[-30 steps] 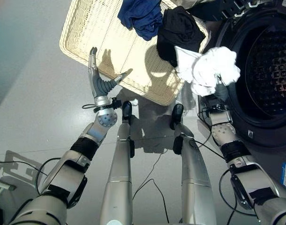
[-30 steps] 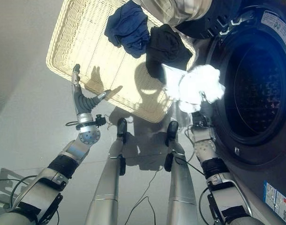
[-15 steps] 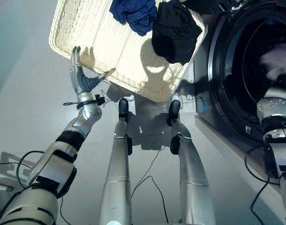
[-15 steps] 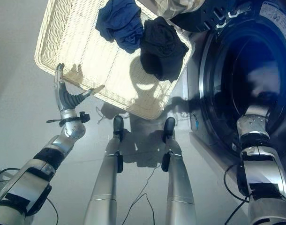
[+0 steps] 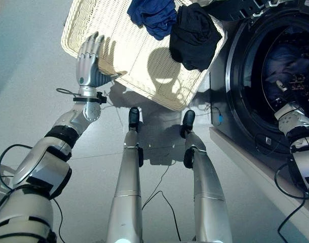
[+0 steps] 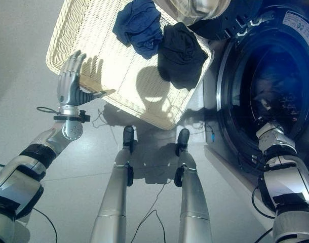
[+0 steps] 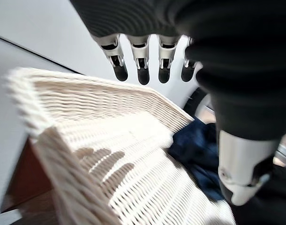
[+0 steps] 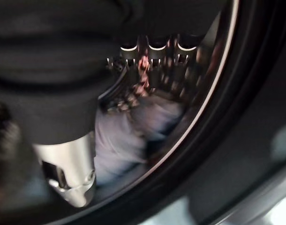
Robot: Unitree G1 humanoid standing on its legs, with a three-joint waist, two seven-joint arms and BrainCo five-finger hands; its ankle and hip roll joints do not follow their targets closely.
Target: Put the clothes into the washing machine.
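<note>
The white cloth (image 8: 129, 131) lies inside the drum of the washing machine (image 5: 234, 76), where it looks pale blue in the shade (image 5: 288, 58). My right hand (image 8: 157, 49) reaches into the drum opening just above the cloth, fingers straight and open, nothing in them. A blue garment (image 5: 154, 15) and a black garment (image 5: 195, 33) lie at the far right of the cream wicker basket (image 5: 119, 50). My left hand (image 5: 88, 55) hovers open over the basket's near left rim, its fingertips (image 7: 143, 75) spread above the weave.
The basket stands on the grey floor to the left of the machine, its right corner close to the door opening. The machine's open door, with its dark frame and clear glass bowl, shows at the far edge beyond the basket.
My right hand carried the white cloth from in front of the machine into the drum and let it go. My left hand turned and moved over the basket's rim. The camera shifted.
</note>
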